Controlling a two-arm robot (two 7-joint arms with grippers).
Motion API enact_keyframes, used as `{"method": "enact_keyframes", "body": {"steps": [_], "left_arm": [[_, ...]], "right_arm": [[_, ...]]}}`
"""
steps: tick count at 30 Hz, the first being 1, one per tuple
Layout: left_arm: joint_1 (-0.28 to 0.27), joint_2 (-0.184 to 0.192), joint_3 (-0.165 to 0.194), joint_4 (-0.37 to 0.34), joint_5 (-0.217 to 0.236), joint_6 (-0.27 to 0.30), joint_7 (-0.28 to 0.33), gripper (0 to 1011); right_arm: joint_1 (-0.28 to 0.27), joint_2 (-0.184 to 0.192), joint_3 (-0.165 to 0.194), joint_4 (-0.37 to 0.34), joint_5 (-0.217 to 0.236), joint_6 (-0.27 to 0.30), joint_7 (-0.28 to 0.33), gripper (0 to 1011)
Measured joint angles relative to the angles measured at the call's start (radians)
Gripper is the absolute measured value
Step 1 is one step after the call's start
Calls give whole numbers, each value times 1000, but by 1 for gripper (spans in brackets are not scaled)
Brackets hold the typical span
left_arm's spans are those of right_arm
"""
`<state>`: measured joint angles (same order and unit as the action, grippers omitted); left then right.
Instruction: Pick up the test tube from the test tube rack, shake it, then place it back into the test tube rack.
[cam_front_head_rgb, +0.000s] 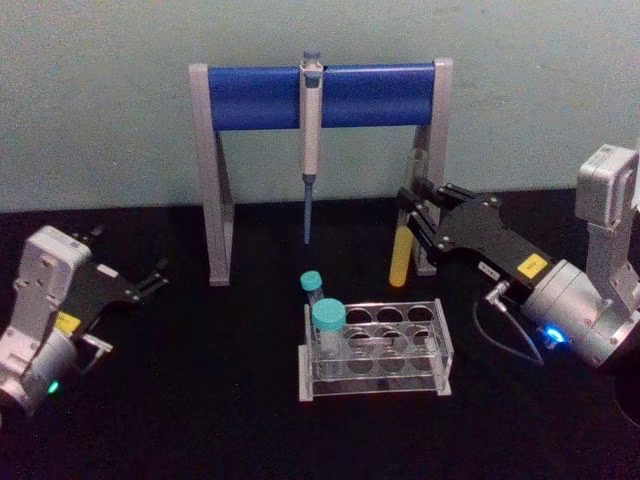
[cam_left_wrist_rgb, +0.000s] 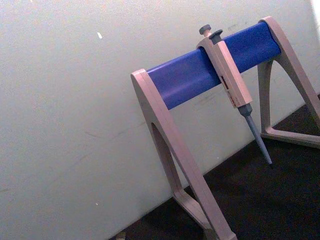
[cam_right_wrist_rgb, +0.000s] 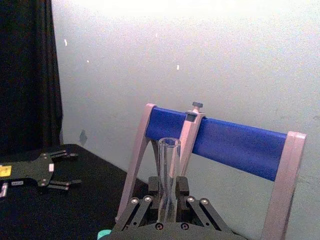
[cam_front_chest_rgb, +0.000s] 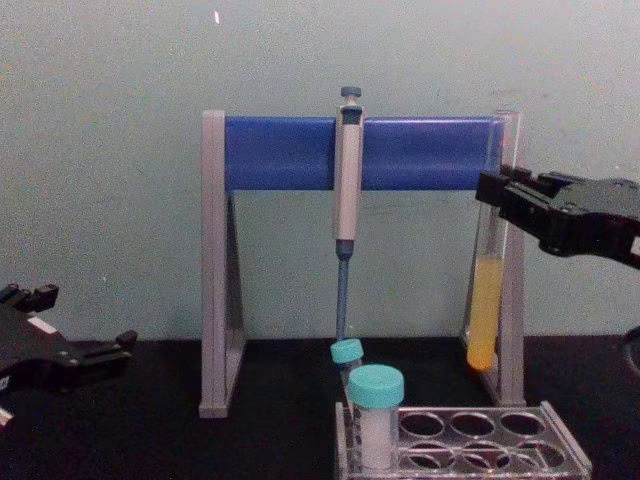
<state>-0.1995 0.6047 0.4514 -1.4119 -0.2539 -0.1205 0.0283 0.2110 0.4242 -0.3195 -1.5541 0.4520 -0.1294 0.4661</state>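
Note:
The test tube is a long clear glass tube with yellow liquid in its lower part. It hangs upright in the air, above and behind the right end of the test tube rack, in front of the stand's right leg. My right gripper is shut on the test tube's upper part. From the side, the test tube hangs well clear of the test tube rack, held by the right gripper. The test tube's open mouth rises between the right gripper's fingers. My left gripper rests open at the far left.
A grey-and-blue pipette stand spans the back, with a pipette hanging from its bar. Two teal-capped tubes stand in the rack's left end. The black table lies open between the left gripper and the rack.

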Motion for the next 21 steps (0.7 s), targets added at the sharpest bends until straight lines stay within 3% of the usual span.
{"method": "enact_keyframes", "body": {"steps": [12, 15, 21], "left_arm": [[0, 0, 0, 0, 0, 0, 0, 1001], [0, 0, 0, 0, 0, 0, 0, 1001], [0, 0, 0, 0, 0, 0, 0, 1001]], "right_arm": [[-5, -11, 9, 2, -20, -28, -7, 227], [-5, -12, 4, 1, -20, -36, 12, 227], [4, 7, -19, -5, 22, -25, 92, 227]]}}
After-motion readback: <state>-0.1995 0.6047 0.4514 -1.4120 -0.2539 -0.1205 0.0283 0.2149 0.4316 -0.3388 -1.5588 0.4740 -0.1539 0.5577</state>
